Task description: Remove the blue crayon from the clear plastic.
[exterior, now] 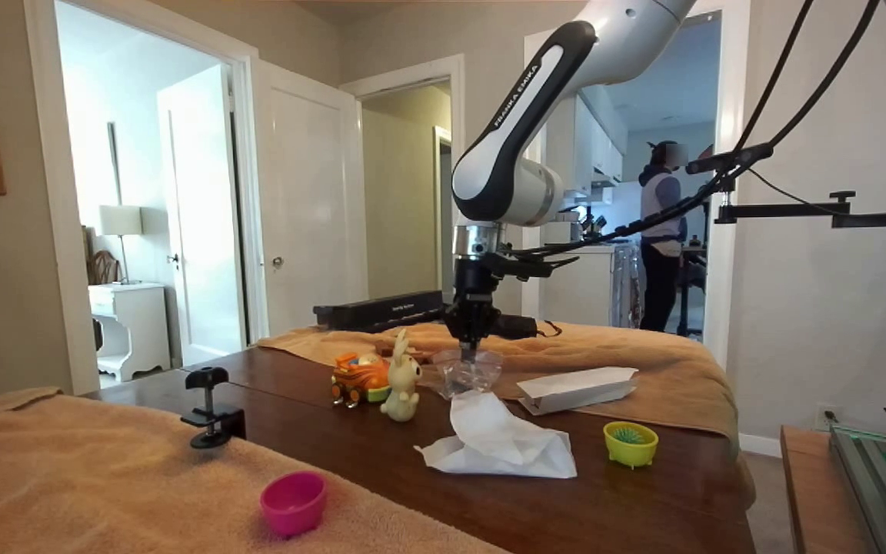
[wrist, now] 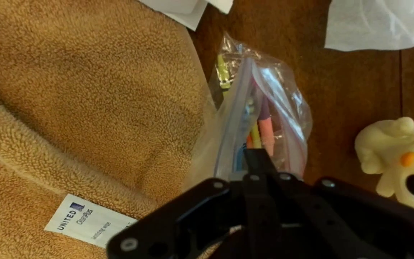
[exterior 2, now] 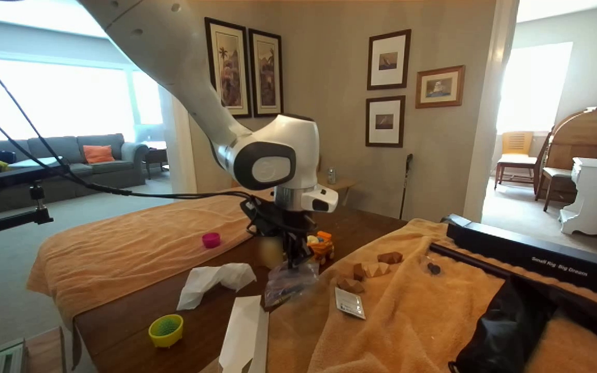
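While the gripper [wrist: 255, 154] stood fully closed at the mouth of the clear plastic bag [wrist: 233, 118], what seemed the blue crayon [wrist: 240, 157] lay inside, just beside the tips, so it seemed best to part them slightly and pinch it without catching the bag.

in an exterior view, the robot arm [exterior: 524, 108] carries "franka emika" in white letters on black. the black box [exterior 2: 531, 248] reads "small rig big dream" in pale print in an exterior view. in the wrist view, the white packet [wrist: 88, 222] says "united" beside a dark blue square emblem [wrist: 77, 207], then "cleanplus" and "sanitizing wipe", its first letter blurred; a further scrap of print near the packet's end cannot be read.
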